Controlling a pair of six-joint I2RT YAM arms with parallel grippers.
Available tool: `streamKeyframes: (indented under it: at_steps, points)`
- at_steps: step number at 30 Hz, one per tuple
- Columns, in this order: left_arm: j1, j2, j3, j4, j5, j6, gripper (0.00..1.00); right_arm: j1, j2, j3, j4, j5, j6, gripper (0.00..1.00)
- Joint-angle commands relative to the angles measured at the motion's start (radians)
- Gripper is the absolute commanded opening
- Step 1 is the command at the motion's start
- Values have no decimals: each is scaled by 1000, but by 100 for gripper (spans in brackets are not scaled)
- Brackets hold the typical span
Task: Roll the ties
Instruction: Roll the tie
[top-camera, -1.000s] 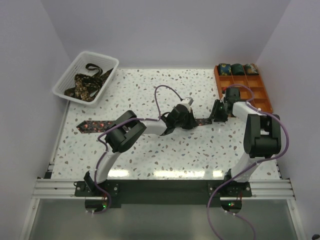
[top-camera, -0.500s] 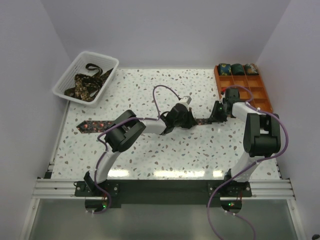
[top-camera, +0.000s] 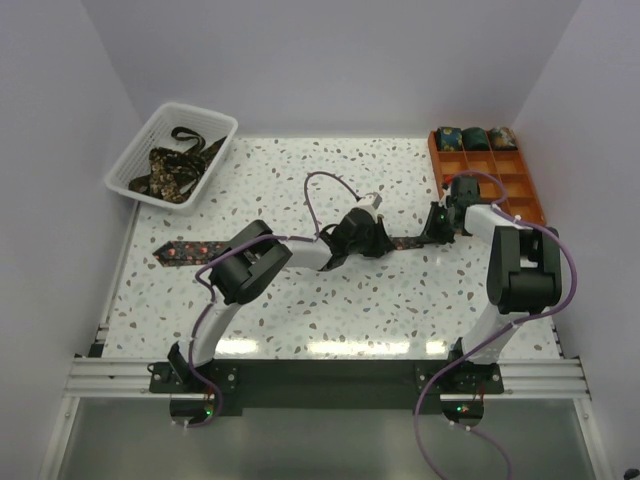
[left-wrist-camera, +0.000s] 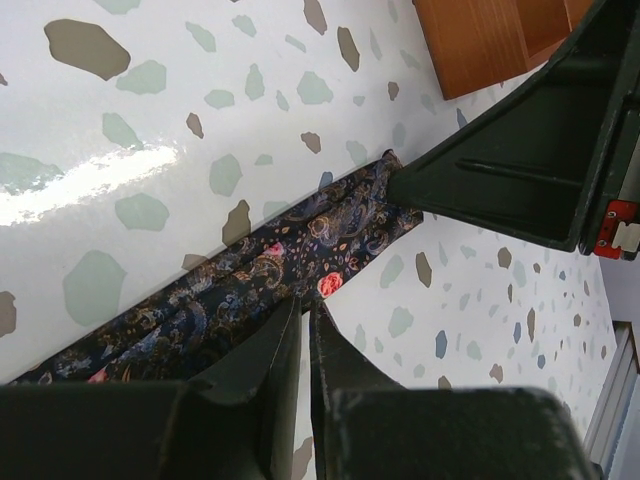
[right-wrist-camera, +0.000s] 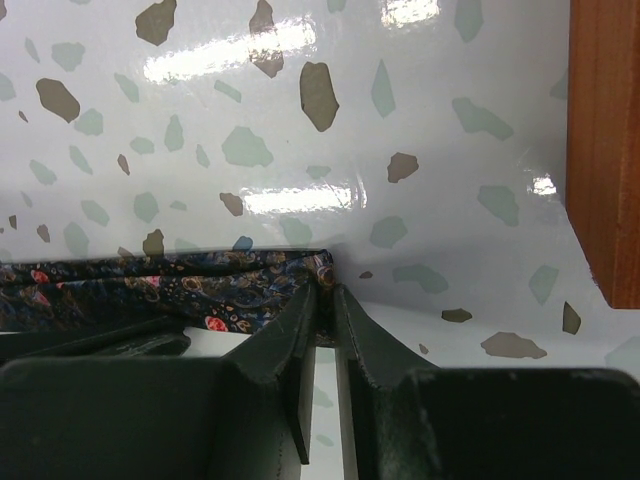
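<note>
One tie (top-camera: 190, 250) lay flat and unrolled across the middle of the speckled desk (top-camera: 300, 180), its broad pointed end towards the left edge and its narrow end running right, towards the orange tray (top-camera: 520, 185). The left tool (left-wrist-camera: 305, 305) was clenched down on the fabric some way short of that narrow end, its fingers drawn together to a thin slit with their tips on the tie's near edge. The right tool (right-wrist-camera: 322, 290) was clamped on the very tip of the narrow end (the paisley cloth showed bunched between its fingertips), just beside the tray's near corner but apart from it. In the overhead view the two tools stood close together along the same strip of cloth, the right one nearer the tray. Three rolled ties (top-camera: 473, 138) sat in the tray's far row of compartments. Loose ties (top-camera: 172, 168) lay heaped in the white mesh basket (top-camera: 125, 165) at the desk's far left corner.
</note>
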Motion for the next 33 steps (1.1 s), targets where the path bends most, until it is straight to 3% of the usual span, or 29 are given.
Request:
streamKeyframes:
  at_steps: [1, 7, 15, 24, 33]
  points:
    - [8, -53, -8, 52, 1, -16, 14, -4, 8, 0, 19, -13, -15, 15]
    - [8, -36, -7, 58, -9, -22, 13, -4, 8, -3, 21, -18, -16, 13]
    - [8, -19, -7, 29, -37, -34, 7, -4, -30, 5, 8, -22, -24, 0]
    - [13, -9, -28, 11, -40, -99, 4, -3, -114, 0, 1, -91, -15, 0]
    - [16, 5, -47, 31, -14, -145, 3, 33, -143, -17, 27, -254, 14, 0]
